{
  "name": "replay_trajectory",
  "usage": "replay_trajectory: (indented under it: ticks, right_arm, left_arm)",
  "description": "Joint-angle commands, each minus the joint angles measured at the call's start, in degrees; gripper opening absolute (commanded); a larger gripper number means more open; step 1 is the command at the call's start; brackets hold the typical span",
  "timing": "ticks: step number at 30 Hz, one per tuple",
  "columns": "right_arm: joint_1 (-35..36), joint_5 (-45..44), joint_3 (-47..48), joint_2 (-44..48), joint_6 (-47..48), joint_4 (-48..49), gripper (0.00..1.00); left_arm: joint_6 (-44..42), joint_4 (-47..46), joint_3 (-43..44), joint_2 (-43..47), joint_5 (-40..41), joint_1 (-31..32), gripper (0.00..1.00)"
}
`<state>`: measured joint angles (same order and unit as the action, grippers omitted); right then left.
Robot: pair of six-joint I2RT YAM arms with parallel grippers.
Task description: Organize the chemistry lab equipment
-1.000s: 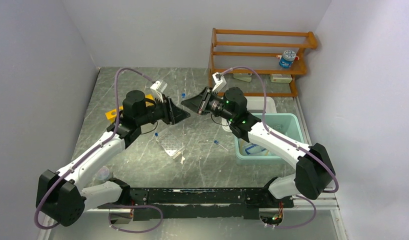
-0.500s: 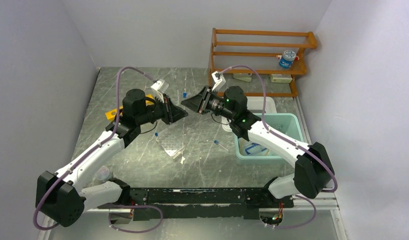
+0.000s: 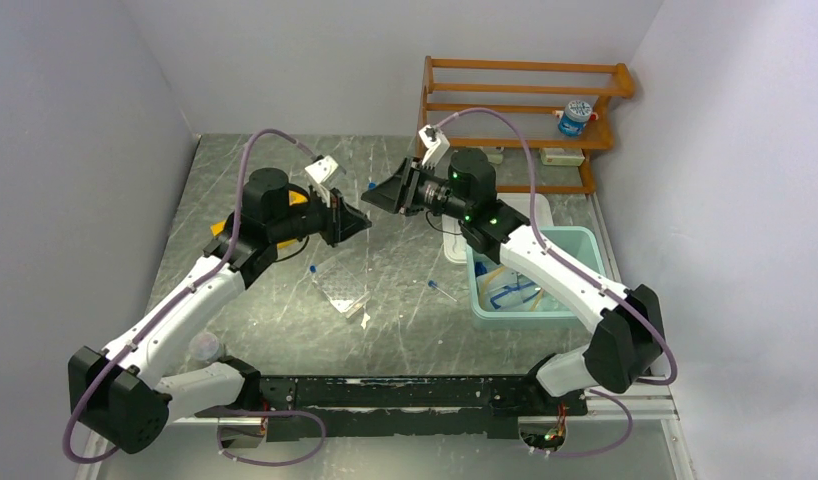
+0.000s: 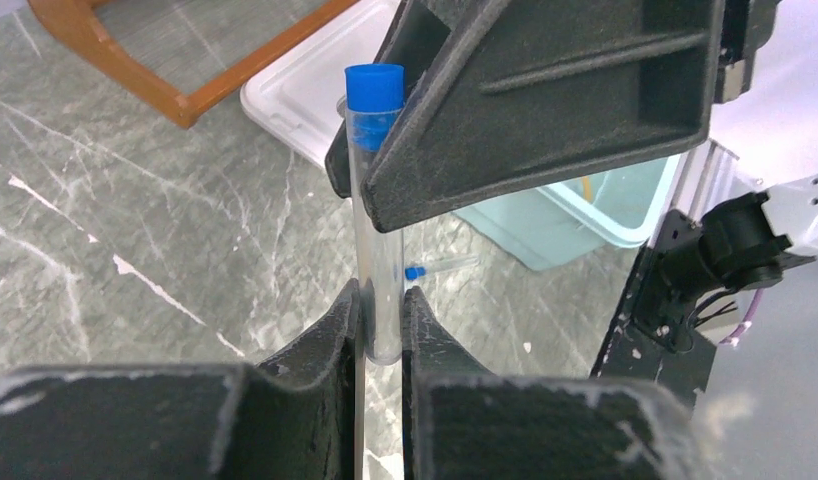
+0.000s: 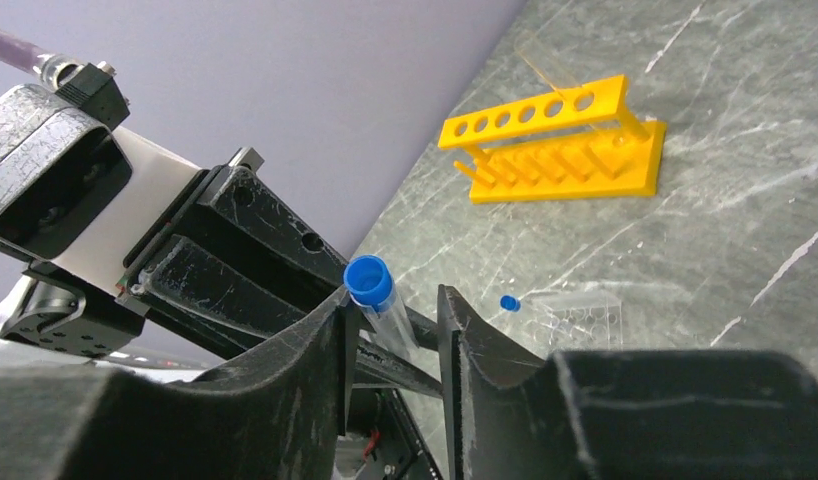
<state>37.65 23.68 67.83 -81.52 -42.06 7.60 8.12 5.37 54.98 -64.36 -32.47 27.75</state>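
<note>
One tube (image 4: 377, 200) — light, slick, thin-walled, likely fragile — stands mid-frame in the left-wrist view, base pinched tight by left claw (image 4: 382, 325). Right claw (image 5: 393, 305) part-open astride its upper end, gripping nothing. Take hold gently, just below cap (image 4: 375, 82).

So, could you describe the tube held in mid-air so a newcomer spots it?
Over the middle of the grey table, the two arms meet. The left gripper pinches a clear blue-capped tube by its base; unlike the tubes lying on the table, it is held aloft.
</note>
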Motion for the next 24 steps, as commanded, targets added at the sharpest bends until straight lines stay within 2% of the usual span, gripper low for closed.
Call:
replay_trajectory:
  ticks: [1,4,8,12,14,17,22,23,24]
  right_arm:
    - [-1.00,1.11,1.94,-1.11,2.43,-3.81,0.34]
    - [-1.12,1.81,2.03,-1.02,2.58,-3.49,0.33]
    - [-1.13,2.09,2.45,-1.34,3.37,-3.80,0.41]
    - [-1.09,2.34,2.27,-1.73,3.37,-3.28,0.43]
    - [-1.29,2.61,2.07,-1.63,3.32,-2.72,0.39]
    - [-1.21,2.94,2.28,-2.00,3.63,-2.90,0.24]
    - [-1.33,2.80,2.00,-2.42,4.52,-2.50,0.13]
    - [-1.33,2.49,1.85,-2.38,4.84,-2.23,0.12]
    - [-1.30,1.94,1.55,-2.18,5.64,-1.78,0.11]
  left_arm:
    - [-4.27,2.61,1.75,0.14,-0.19,0.00,0.05]
    - [-5.19,4.00,2.11,-0.42,0.43,0.00,0.05]
    - [-5.97,5.53,2.58,-1.16,0.75,0.03,0.05]
    - [-6.27,6.28,2.76,-1.72,0.60,0.03,0.05]
    - [-6.44,6.65,2.76,-1.90,1.02,0.02,0.05]
    - [-6.46,6.77,2.76,-2.01,1.50,0.03,0.05]
    - [-6.45,6.95,3.31,-1.92,1.64,0.02,0.05]
    - [-6.26,7.25,3.55,-1.97,2.31,0.03,0.08]
    - [-5.64,7.67,3.93,-1.95,3.22,0.00,0.22]
